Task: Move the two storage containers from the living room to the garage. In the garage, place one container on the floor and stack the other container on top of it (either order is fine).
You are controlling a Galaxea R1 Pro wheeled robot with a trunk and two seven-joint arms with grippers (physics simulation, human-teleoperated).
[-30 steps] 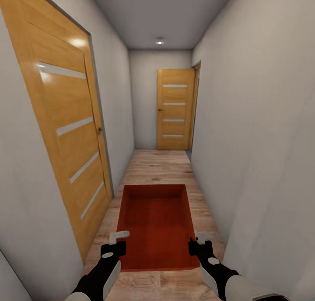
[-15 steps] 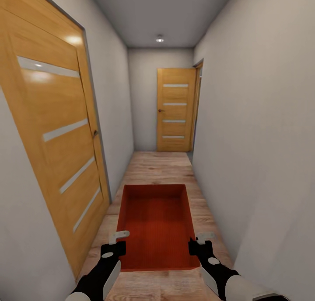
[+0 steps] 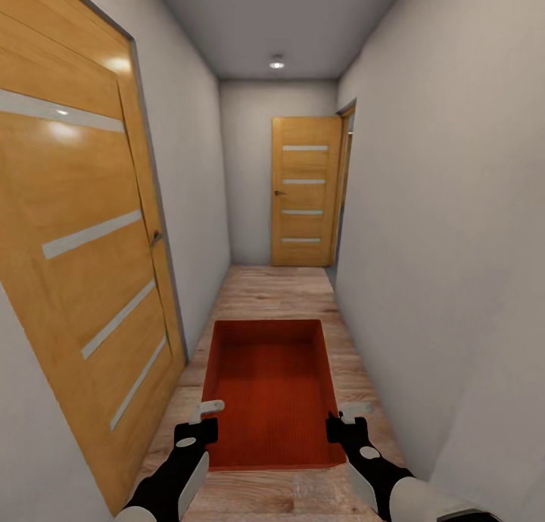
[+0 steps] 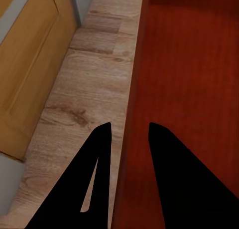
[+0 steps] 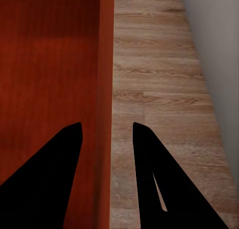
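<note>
corridor ahead, narrow, with a light wood plank floor [image 3: 280, 295] and pale walls. both arms reach forward and low, roughly parallel, carrying an orange-red storage container [image 3: 271, 389] between them, held level above the planks with its open top up. the left gripper [image 3: 198, 422] sits at the container's left rim near the close corner; in the left wrist view its two dark fingers [image 4: 169, 174] straddle that side wall, closed onto it, one inside and one outside. the right gripper [image 3: 344, 421] mirrors it on the right rim, fingers [image 5: 50, 174] pinching that wall the same way, though how tightly is hard to judge. an orange wooden door [image 3: 76, 279] lines the left wall; another orange door [image 3: 305, 202] stands at the corridor's far end.
</note>
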